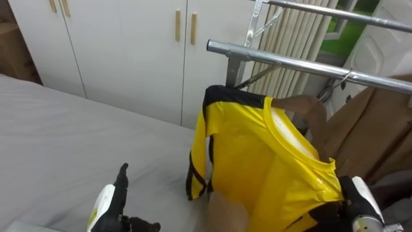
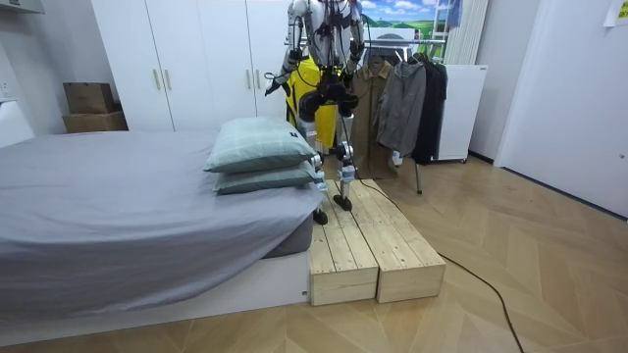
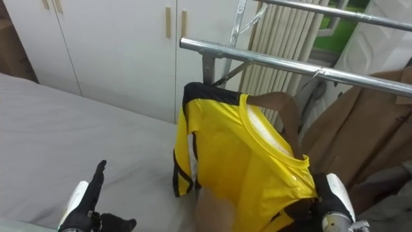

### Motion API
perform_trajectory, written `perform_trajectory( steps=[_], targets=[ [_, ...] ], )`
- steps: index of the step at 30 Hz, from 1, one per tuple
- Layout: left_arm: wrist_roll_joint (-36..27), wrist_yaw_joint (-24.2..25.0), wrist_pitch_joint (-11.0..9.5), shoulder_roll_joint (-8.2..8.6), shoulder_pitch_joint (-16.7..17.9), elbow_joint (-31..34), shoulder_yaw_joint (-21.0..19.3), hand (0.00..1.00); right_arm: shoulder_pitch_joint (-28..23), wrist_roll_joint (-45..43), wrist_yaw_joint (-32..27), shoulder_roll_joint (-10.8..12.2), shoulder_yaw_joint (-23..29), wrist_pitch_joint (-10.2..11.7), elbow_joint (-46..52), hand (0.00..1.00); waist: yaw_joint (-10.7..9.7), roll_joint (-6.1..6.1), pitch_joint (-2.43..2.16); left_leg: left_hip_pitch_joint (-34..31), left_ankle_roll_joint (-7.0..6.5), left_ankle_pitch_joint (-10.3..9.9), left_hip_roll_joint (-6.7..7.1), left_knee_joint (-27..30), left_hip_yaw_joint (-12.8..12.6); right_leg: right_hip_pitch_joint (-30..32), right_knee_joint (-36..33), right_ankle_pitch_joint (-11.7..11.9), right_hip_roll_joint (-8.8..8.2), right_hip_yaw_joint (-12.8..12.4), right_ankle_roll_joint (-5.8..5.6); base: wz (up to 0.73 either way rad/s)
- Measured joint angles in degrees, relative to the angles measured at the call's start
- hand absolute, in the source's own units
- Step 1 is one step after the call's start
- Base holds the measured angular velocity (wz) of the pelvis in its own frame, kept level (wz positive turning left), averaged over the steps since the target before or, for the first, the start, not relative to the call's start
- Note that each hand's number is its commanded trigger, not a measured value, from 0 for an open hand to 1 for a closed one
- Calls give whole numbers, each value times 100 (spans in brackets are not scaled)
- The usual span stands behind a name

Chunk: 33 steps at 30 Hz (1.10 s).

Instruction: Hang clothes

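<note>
Left fingers (image 1: pixel 122 173) over grey bed (image 1: pixel 51 129) (wardrobe (image 1: pixel 129 38) behind)

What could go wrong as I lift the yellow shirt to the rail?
The yellow shirt hangs below the metal rail with no hanger hook in sight, so it may miss or knock the bar. The brown garment already on the rail beside it could snag. The right hand sits at the shirt's shoulder by the collar, grip unseen; the shirt might slip.
</note>
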<state>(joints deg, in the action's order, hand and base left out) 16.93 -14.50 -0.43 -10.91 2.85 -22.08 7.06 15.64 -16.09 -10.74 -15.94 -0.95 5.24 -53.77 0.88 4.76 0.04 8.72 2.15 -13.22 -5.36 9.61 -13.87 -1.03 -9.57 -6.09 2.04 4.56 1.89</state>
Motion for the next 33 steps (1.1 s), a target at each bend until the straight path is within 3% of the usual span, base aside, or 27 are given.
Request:
perform_trajectory(
  steps=[1, 2, 3, 4, 19, 33],
  targets=[
    [0, -1, -1, 0, -1, 1, -3, 0, 0, 0, -21, 0, 0, 9, -21, 100, 9, 0, -2, 1, 0, 0, 0, 0, 3, -2, 1, -1, 0, 3, 0, 4],
    [0, -5, -4, -2, -1, 0, -4, 0, 3, 0, -49, 0, 1, 32, -48, 76, 17, -1, -1, 0, 0, 0, 0, 0, 7, -2, 3, -1, 0, 7, 0, 0],
    [0, -5, -4, -2, 0, 0, -2, 0, 3, 0, -72, -1, 6, 53, -69, 11, 24, -2, -1, -1, 0, 0, 0, 0, 9, -2, 4, -1, 0, 9, 0, 0],
    [0, -5, -4, -2, 0, 0, -2, 0, 4, 0, -84, -1, 6, 66, -85, 0, 26, -1, -1, -1, 0, 0, -1, 0, 10, -3, 5, -1, 0, 10, 0, 0],
    [-4, -48, -9, -1, -1, 3, -7, 0, 16, -15, -430, 11, 109, 139, -134, 0, 54, 4, 2, -56, 0, 0, -4, -27, 10, -14, 85, 0, 9, 19, -1, 0],
    [-44, -105, -257, -2, -1, -22, 11, 0, 11, -20, -607, 13, 72, 241, -88, 0, 47, -33, 26, -102, 0, 0, -3, -25, 5, 23, 89, 0, 7, 16, -1, 0]
  ],
)
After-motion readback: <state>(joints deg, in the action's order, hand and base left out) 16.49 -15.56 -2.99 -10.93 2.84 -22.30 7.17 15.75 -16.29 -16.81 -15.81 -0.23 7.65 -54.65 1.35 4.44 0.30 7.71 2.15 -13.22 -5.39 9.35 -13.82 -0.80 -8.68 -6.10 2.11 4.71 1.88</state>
